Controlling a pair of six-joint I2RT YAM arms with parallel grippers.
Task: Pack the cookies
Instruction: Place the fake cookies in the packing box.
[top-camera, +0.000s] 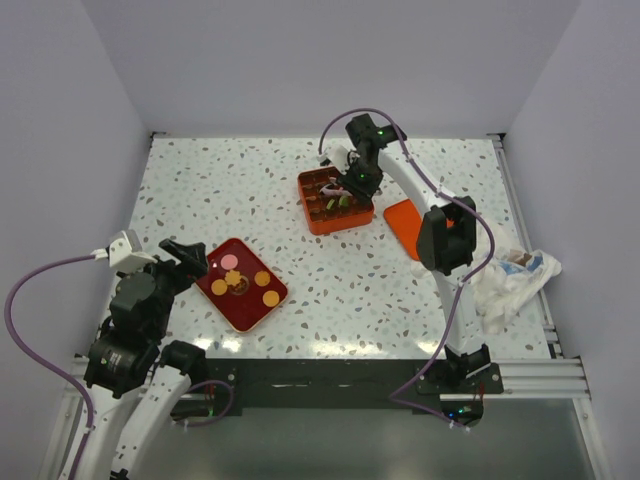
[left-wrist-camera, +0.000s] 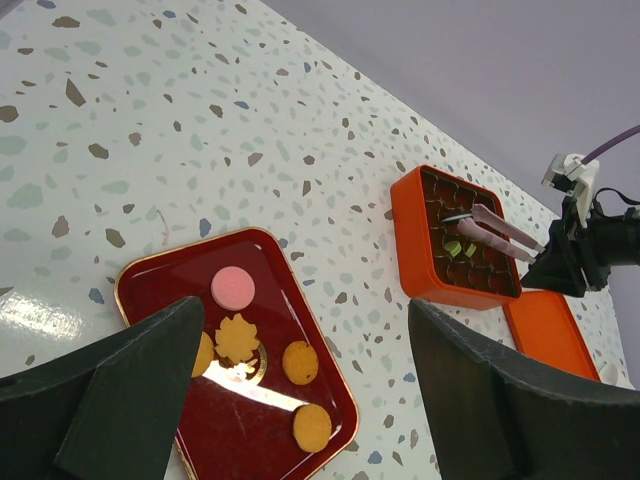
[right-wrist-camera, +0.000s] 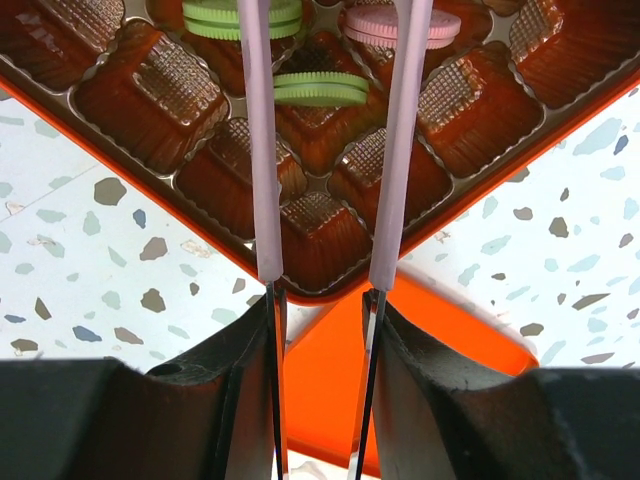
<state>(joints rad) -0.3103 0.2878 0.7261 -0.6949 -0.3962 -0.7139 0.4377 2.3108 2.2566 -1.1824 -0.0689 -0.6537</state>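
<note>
Left gripper hangs high over the near-left part of the speckled table, right at the edge of a red tray, its jaws spread wide with nothing between them. The loose cookies lie on the tray. There is one pink cookie toward the far side and a leaf-shaped tan cookie in the middle. Two round orange cookies sit on the right side, and one more orange one is partly hidden behind the dark left finger. The gripper touches none of them. Right gripper reaches over the orange box at the far middle of the table, well apart from the tray. Its long pink fingers stand apart with a clear gap and pinch nothing that shows. Their tips run off the top of the wrist view. The box holds a brown moulded insert of small cups. Already in cups are two green cookies and one boxed pink cookie. One green cookie lies in the gap between the fingers, lower down and touching neither. A finger crosses the other green one and the boxed pink one in view, and contact cannot be told. An orange lid lies flat just right of the box. A crumpled white cloth sits at the table's right edge, beside the right arm.
</note>
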